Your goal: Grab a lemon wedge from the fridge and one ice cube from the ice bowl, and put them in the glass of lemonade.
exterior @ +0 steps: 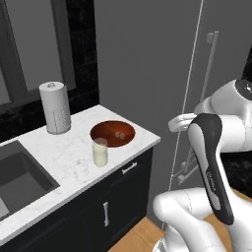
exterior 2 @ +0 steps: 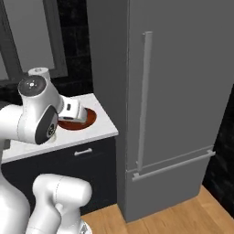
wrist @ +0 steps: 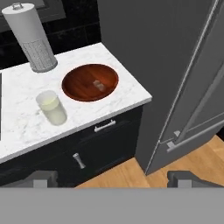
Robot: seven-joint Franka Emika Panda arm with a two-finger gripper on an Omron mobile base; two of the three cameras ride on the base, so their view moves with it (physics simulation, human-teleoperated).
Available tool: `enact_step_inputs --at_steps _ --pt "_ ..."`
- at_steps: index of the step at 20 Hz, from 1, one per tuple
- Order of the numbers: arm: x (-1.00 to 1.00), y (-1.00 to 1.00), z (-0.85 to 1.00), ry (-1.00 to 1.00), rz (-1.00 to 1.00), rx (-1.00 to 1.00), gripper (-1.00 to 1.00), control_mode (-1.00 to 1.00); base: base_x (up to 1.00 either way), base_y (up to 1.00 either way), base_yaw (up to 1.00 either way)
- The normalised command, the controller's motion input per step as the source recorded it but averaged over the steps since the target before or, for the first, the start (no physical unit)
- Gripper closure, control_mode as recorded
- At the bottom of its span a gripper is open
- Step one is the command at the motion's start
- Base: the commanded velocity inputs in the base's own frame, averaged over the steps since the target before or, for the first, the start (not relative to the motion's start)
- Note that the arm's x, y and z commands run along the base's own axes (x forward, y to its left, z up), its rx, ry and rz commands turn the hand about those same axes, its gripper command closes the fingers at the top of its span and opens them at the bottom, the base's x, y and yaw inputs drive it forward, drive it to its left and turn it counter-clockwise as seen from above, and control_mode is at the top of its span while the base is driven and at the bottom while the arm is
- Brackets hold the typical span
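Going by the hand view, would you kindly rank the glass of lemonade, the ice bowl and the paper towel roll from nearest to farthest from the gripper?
From the gripper, fingertips at the bottom edge:
1. Glass of lemonade, near the counter's front, left.
2. Ice bowl, just behind the glass, nearer the fridge.
3. Paper towel roll, at the back by the wall.

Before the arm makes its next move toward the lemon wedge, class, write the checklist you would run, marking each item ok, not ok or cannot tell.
1. Fridge doors open: not ok, both shut.
2. Lemon wedge located: cannot tell, hidden behind the doors.
3. Gripper empty and open: ok, fingertips wide apart, nothing between.
4. Ice cube in the ice bowl: ok.
5. Glass of lemonade upright on the counter: ok.
6. Fridge handle within reach: cannot tell.
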Motion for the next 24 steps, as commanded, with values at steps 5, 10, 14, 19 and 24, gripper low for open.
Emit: enact_step_inputs --at_steps 5,10,14,19,24 --pt "0.0 0.0 0.0 0.0 0.0 0.0 -1.0 1.0 0.71 0.95 0.14" --pt "0.0 0.0 0.0 0.0 0.0 0.0 -1.0 1.0 0.72 -0.02 0.0" --pt "0.0 0.0 0.0 0.0 0.0 0.0 -1.0 1.0 0.0 -0.79 -0.23" --pt "0.22 -0.32 -0.43 0.18 -0.11 0.08 -1.0 -1.0 0.05 -0.27 -0.09" --pt "0.76 0.08 -0.55 0.27 -0.07 0.01 -1.0 -1.0 0.0 0.0 0.0"
